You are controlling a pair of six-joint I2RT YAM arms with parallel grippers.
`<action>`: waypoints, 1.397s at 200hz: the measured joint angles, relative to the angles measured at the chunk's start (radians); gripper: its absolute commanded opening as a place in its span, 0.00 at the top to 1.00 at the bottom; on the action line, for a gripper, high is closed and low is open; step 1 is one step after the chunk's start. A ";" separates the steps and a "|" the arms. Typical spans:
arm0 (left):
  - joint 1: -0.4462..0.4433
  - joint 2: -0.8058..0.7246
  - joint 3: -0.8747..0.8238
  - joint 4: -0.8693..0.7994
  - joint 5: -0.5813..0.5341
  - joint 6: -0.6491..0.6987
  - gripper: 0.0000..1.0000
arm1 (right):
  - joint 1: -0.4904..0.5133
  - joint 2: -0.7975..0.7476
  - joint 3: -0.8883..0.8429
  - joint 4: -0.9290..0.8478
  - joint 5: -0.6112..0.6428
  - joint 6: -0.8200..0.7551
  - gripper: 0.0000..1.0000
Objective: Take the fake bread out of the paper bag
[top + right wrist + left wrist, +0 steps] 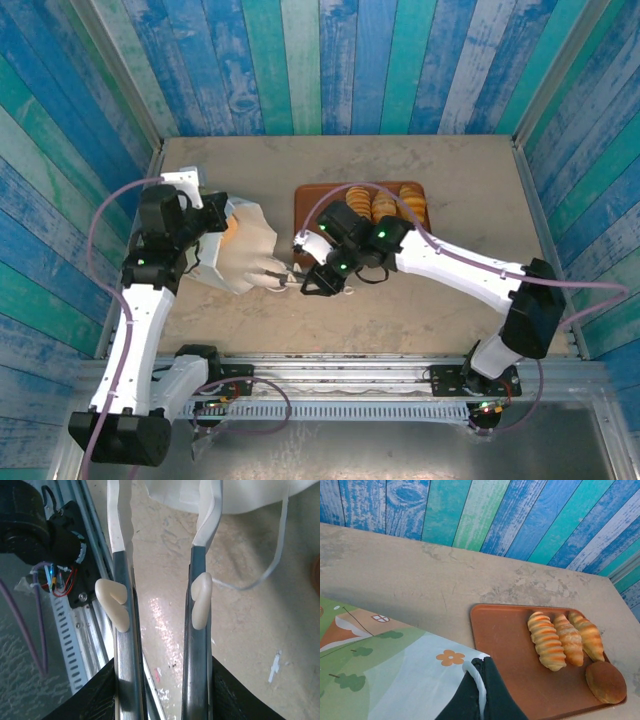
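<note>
The bag (pixel 245 255) hangs above the tabletop (pixel 430 300), its edge clamped in the left hand (pixel 481 666). Beyond that hand, the tray (pixel 505 645) carries three croissants (pixel 547 640) and a bun (pixel 606 681), so four are out. What's left inside I can't see. The right hand (pixel 161 520) is moving just short of the bag, fingers apart, empty.

Top view looks down over the table (pixel 420 300); the low left wrist view shares its tray (pixel 500 640) and paper bag (pixel 395 680); the right wrist view sits close above it.
</note>
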 measured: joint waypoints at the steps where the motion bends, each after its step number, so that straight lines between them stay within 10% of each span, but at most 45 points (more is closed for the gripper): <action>1: 0.000 0.000 0.000 -0.001 0.000 0.000 1.00 | 0.001 0.002 0.001 0.001 0.001 0.001 0.58; 206: 0.000 -0.092 -0.013 -0.061 -0.080 -0.058 1.00 | 0.194 0.328 0.291 0.063 0.480 0.155 0.55; 279: 0.000 -0.072 -0.022 0.017 0.014 -0.124 1.00 | 0.098 0.404 0.318 0.114 0.375 0.310 0.54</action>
